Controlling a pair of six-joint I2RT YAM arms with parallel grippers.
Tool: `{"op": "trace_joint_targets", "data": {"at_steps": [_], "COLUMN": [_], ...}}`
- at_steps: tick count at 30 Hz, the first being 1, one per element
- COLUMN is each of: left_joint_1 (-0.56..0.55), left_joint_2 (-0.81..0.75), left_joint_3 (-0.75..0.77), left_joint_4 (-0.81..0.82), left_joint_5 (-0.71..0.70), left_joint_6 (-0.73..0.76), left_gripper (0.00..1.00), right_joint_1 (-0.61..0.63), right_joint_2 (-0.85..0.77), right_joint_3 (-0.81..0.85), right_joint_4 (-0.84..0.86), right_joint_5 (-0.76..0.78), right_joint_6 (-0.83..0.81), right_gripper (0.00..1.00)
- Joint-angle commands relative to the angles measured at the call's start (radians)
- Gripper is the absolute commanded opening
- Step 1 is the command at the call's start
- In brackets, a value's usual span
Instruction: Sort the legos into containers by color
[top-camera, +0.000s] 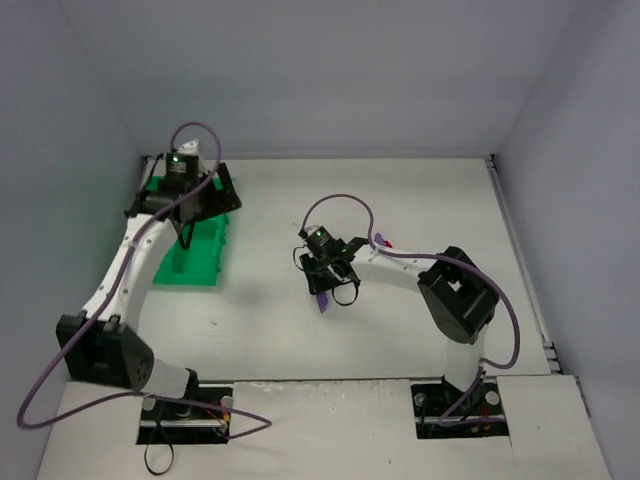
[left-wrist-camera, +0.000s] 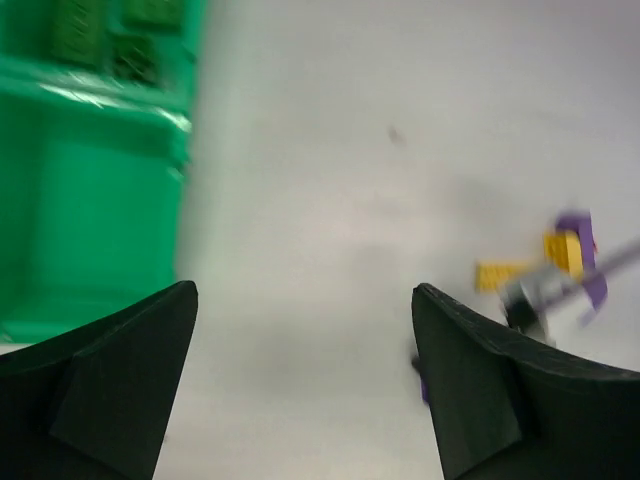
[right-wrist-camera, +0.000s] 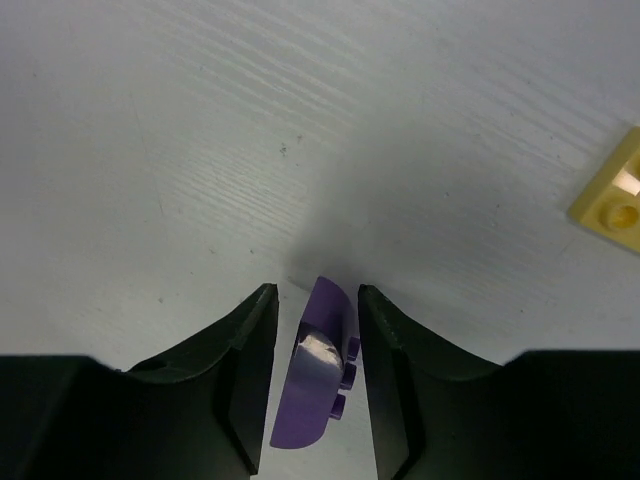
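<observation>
Right wrist: purple lego (right-wrist-camera: 320, 400) is flanked by right gripper (right-wrist-camera: 316, 300), grasp undeterminable; left gripper (left-wrist-camera: 305, 292) is spread, empty; yellow lego (right-wrist-camera: 612, 195) left unsorted.

Both the left arm (top-camera: 125, 265) and right arm (top-camera: 400, 270): white links, chunky black joint housings (top-camera: 100, 352), small green LED (top-camera: 175, 158) at each wrist. Purple cable (top-camera: 340, 197) loops along each, down to the base. Matte black wedge-shaped fingers (left-wrist-camera: 100, 390) in both wrist views.
</observation>
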Motion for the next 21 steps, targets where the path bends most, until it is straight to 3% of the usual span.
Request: {"op": "trace_joint_targets", "data": {"at_steps": [1,7,11,17,21], "left_joint_1": [-0.098,-0.274,-0.409,-0.583,-0.633], "left_joint_2": [-0.137,-0.294,-0.302,-0.113,0.076], "left_joint_3": [-0.155,-0.314,-0.363,-0.291,-0.207], "left_joint_4": [-0.031,-0.087,-0.061,-0.032,-0.045], "left_joint_5": [-0.024,-0.063,-0.089,-0.123,-0.106], "left_joint_6": [-0.03,-0.116,-0.209,-0.283,-0.318], "left_gripper": [0.82,0.83,0.84,0.84,0.84], "right_joint_1": [0.006,0.005,-0.037,-0.173,-0.329], "right_joint_2": [0.006,-0.036,-0.138,-0.314,-0.437], "right_joint_3": [0.056,0.087,0.084,0.0,-0.1], "right_joint_4": [0.011,0.008,-0.018,-0.07,-0.092], "right_joint_5": [0.031,0.042,0.137,0.196,0.2], "right_joint_6": [0.024,0.026,0.016,-0.001,0.001], "right_gripper": [0.37,0.62,0.71,0.77,0.78]}}
